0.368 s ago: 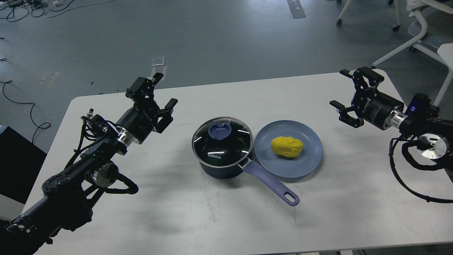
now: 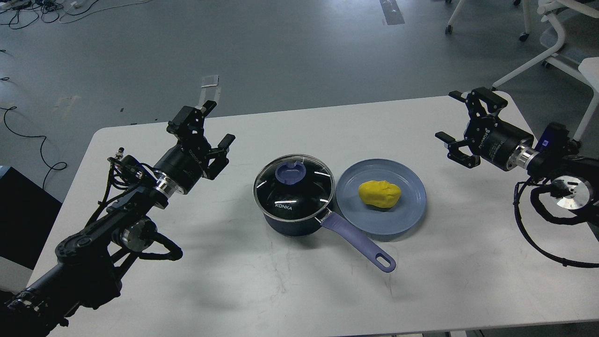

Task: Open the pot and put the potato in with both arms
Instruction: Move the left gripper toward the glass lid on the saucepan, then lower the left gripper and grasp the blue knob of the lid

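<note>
Glass lid (image 2: 294, 186) likely slick, fragile, take its purple knob (image 2: 290, 172); potato (image 2: 379, 194) looks light; left tool (image 2: 211, 125) and right tool (image 2: 453, 116) both apart, empty.

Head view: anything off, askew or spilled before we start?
Nothing stands out. The lid sits squarely on the pot, the potato lies on the blue plate, and nothing has spilled. Both claws, left and right, are open and empty.

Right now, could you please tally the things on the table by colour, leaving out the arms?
Blue or purple-blue: 2, the pot with its lid on, and the plate
Yellow: 1, the potato lying on the plate
Total: 3
</note>
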Robot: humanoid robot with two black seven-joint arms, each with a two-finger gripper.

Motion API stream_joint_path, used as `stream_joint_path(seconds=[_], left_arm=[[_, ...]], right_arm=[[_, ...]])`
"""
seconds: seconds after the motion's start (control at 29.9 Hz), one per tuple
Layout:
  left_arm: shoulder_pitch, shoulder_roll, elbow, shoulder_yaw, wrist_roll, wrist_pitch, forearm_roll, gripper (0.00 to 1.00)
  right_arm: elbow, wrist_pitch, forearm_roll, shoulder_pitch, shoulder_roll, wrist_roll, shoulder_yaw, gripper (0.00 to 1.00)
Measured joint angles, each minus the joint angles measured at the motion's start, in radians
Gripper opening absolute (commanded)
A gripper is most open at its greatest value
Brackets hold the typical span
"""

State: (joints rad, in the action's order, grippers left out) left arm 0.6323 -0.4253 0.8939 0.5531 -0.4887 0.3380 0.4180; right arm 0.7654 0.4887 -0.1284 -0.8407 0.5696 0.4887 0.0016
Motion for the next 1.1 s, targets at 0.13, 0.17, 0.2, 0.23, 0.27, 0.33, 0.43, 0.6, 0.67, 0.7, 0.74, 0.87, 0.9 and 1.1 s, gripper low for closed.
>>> stream_joint_path(seconds=[0.13,0.17,0.2,0.23,0.27,0.33,0.43,0.6,0.67,0.7,0.74,0.87,0.9,1.1], left_arm=[[0.003,-0.027,-0.013,0.006,0.000,0.055,-0.005,0.98],[0.005,-0.038,-0.014,0.006,0.000,0.072,-0.006,0.98],[0.007,-0.047,-0.014,0.004,0.000,0.089,-0.006,0.98],[0.010,-0.057,-0.013,0.002,0.000,0.107,-0.004,0.98],[0.011,-0.064,-0.007,0.000,0.000,0.122,-0.001,0.98],[0.015,-0.081,0.031,-0.002,0.000,0.141,0.021,0.98],[0.033,-0.120,0.102,-0.003,0.000,0.139,0.108,0.98],[0.071,-0.172,0.270,-0.003,0.000,0.111,0.355,0.98],[0.087,-0.184,0.331,-0.001,0.000,0.106,0.476,0.98],[0.095,-0.185,0.361,-0.001,0.000,0.105,0.561,0.98],[0.103,-0.184,0.384,-0.001,0.000,0.104,0.633,0.98],[0.135,-0.147,0.442,0.000,0.000,0.081,0.950,0.98],[0.142,-0.134,0.446,-0.001,0.000,0.077,1.016,0.98],[0.162,-0.064,0.423,-0.006,0.000,0.024,1.442,0.98]], right_arm=[[0.000,0.000,0.001,0.000,0.000,0.000,0.000,1.00],[0.000,0.000,0.001,0.000,0.002,0.000,0.000,1.00],[0.000,0.000,0.001,0.000,0.003,0.000,0.000,1.00],[0.000,0.000,0.001,0.000,0.003,0.000,0.000,1.00],[0.000,0.000,0.001,0.000,0.003,0.000,0.000,1.00],[0.000,0.000,0.001,0.000,0.004,0.000,-0.001,1.00],[0.000,0.000,0.002,0.000,0.004,0.000,-0.003,1.00],[-0.001,0.000,0.002,0.001,0.004,0.000,-0.003,1.00],[-0.001,0.000,0.003,0.002,0.004,0.000,-0.003,1.00],[-0.002,0.000,0.003,0.002,0.004,0.000,-0.003,1.00],[-0.002,0.000,0.003,0.002,0.004,0.000,-0.003,1.00],[-0.003,0.000,0.004,0.004,0.004,0.000,-0.008,1.00],[-0.005,0.000,0.005,0.005,0.002,0.000,-0.008,1.00],[-0.011,0.000,0.006,0.013,-0.002,0.000,-0.009,1.00]])
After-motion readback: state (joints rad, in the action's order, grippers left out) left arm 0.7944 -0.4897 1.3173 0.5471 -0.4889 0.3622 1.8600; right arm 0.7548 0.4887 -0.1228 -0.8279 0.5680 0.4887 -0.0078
